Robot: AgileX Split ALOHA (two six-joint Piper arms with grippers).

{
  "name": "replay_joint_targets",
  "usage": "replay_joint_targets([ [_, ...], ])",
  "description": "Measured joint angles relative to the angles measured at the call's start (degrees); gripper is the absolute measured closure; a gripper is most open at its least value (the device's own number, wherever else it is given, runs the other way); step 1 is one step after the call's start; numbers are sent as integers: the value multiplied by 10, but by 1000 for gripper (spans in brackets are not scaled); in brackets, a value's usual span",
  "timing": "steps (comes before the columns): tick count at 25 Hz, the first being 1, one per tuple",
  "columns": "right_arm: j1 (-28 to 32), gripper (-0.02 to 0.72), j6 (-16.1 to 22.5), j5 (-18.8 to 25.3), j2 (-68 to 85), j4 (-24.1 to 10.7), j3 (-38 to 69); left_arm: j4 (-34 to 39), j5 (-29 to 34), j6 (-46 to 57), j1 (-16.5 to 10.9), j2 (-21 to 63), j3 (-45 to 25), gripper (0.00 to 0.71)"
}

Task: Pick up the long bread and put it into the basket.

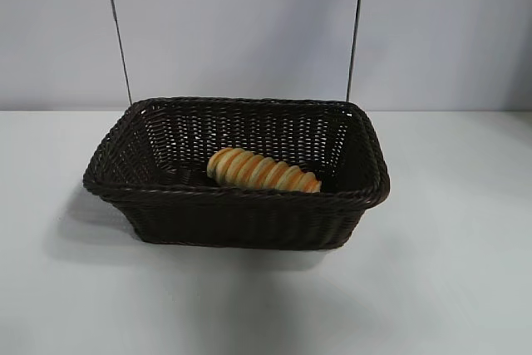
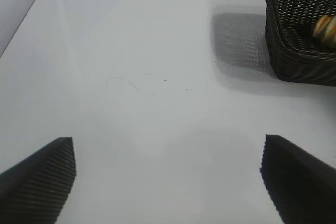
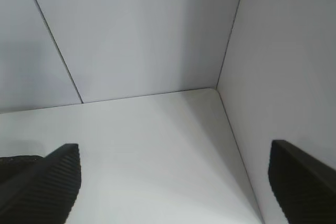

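The long tan-yellow spiral-ridged bread (image 1: 263, 170) with orange-brown stripes is found lying inside the big dark brown woven wicker basket (image 1: 241, 215), near its front wall, so the job looks pretty much done. Both the left gripper (image 2: 168, 182) and the right gripper (image 3: 176, 182) are spread wide with nothing held, over bare white table (image 1: 449, 272). If it had to be regrabbed, the loaf would probably be light and squishy, best pinched gently across the middle where the ridges give some grip.
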State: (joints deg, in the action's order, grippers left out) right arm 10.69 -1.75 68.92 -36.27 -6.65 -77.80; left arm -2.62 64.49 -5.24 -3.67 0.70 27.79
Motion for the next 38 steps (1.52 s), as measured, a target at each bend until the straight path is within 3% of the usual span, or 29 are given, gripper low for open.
replay_joint_targets([
  [4,-16,8,0,-75,108,-12,128,0,0,0,0,0,0,19],
  [6,-28,8,2,-90,155,-15,179,0,0,0,0,0,0,19],
  [15,-43,8,17,-88,367,0,344,0,0,0,0,0,0,19],
  [22,-43,8,17,-38,375,26,408,0,0,0,0,0,0,19],
  [29,-43,8,17,-51,375,40,502,0,0,0,0,0,0,19],
  [38,-43,8,17,-65,375,43,511,0,0,0,0,0,0,19],
])
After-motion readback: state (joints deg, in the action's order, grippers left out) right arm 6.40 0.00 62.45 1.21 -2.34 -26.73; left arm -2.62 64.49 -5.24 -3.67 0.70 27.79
